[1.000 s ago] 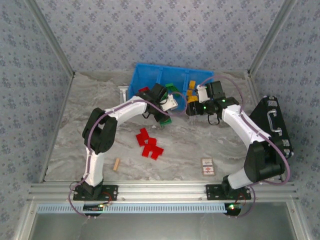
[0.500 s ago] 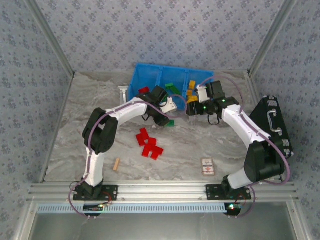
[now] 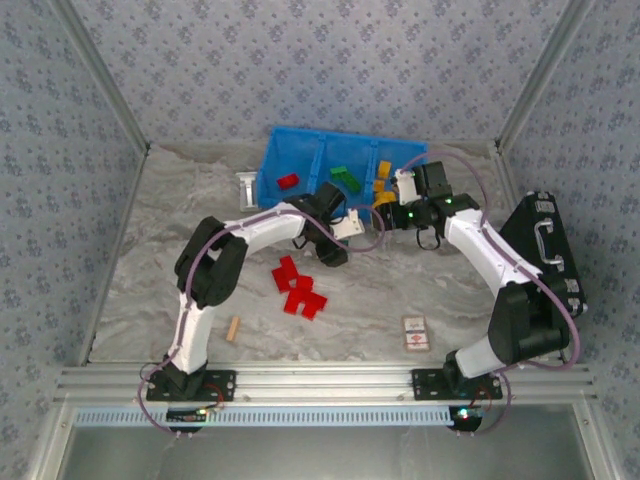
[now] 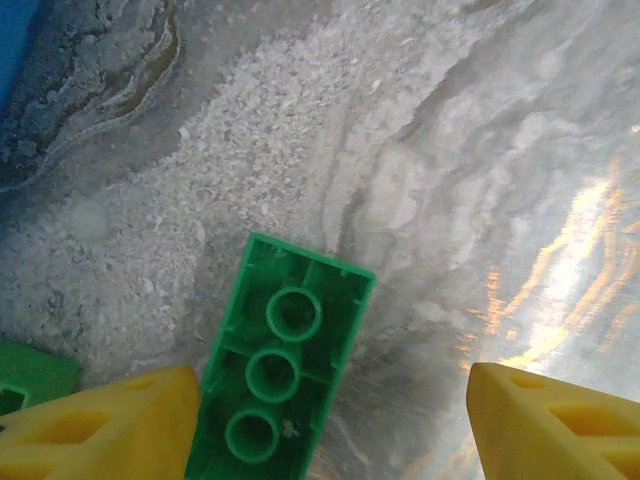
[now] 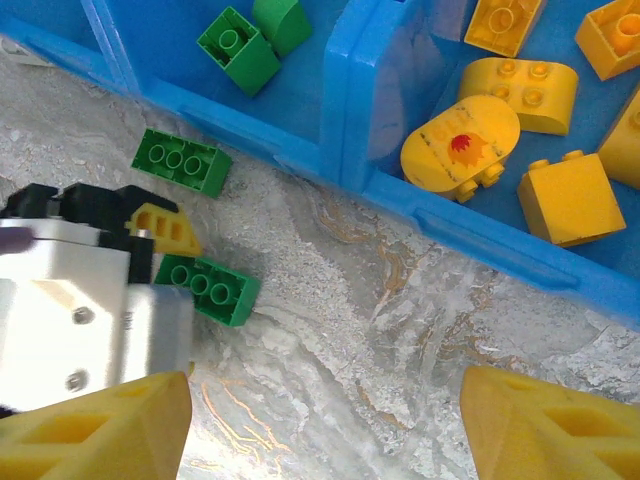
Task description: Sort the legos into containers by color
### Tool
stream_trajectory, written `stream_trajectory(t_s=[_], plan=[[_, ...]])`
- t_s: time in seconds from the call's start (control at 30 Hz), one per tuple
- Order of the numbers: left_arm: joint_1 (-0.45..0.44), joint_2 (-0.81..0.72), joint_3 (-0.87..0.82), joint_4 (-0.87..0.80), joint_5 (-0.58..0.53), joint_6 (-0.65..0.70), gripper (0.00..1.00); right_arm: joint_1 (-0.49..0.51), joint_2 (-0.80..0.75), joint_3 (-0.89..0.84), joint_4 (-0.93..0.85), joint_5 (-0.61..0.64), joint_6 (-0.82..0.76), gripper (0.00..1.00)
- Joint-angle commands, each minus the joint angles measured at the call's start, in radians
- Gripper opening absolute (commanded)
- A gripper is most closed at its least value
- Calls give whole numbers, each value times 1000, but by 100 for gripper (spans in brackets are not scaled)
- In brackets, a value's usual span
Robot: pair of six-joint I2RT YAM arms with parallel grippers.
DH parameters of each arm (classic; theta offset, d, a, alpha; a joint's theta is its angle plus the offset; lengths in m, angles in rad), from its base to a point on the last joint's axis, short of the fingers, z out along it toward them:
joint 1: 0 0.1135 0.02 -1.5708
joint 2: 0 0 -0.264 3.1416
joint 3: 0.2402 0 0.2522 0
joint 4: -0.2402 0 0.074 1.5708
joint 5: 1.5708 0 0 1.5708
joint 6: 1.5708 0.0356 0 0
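Top external view: over the preceding second the left claw (image 3: 334,245) moved away from the front wall of the blue bin (image 3: 300,140) toward the near side. It was still moving over the green brick (image 4: 280,370), which had been lying exposed on the table (image 3: 150,260) and was now covered by the claw. In the same interval its fingers spread from nearly closed to wide apart. In the left wrist view the brick lay on the table between the two fingers, close against one finger (image 4: 110,425) and well clear of the other, and nothing was clamped. The right claw (image 5: 325,430) showed no visible change. It hung wide open and empty above the table, just in front of the compartment holding the yellow bricks (image 5: 520,85). The widening of the left claw was judged to be preparation for a pick-up, not a release. The brick sat off-centre, so closing could push it sideways unless the claw was first centred over it. Work remaining: a second green brick (image 5: 182,162) lay on the table just beside the bin wall, and a cluster of red bricks (image 3: 298,290) lay further toward the arms. One red brick (image 3: 288,181) was already in the end compartment, and green pieces (image 5: 238,48) were in the middle one.
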Motion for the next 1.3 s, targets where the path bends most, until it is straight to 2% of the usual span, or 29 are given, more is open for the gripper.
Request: stream_trajectory(t_s=[0.0, 0.17, 0.57, 0.67, 0.77, 0.83, 1.07, 1.27], plan=[[1, 44, 43, -19, 25, 54, 75, -12, -15, -8, -22, -16, -1, 73], [-6, 105, 104, -64, -9, 68, 77, -17, -15, -11, -18, -23, 0, 73], [-9, 154, 147, -98, -75, 13, 60, -28, 2, -12, -3, -34, 5, 73], [-9, 161, 154, -108, -86, -5, 52, -30, 1, -10, -5, -31, 4, 73], [-1, 167, 163, -114, -75, -39, 37, -31, -1, -14, -5, -27, 4, 73], [3, 168, 166, -119, -71, -54, 33, -31, -4, -16, -6, -27, 4, 73], [11, 125, 197, -116, -74, -87, 29, -38, -45, -18, -5, -14, 6, 73], [30, 85, 361, -89, -95, -91, 30, -56, -193, -104, 21, -7, 46, 74]])
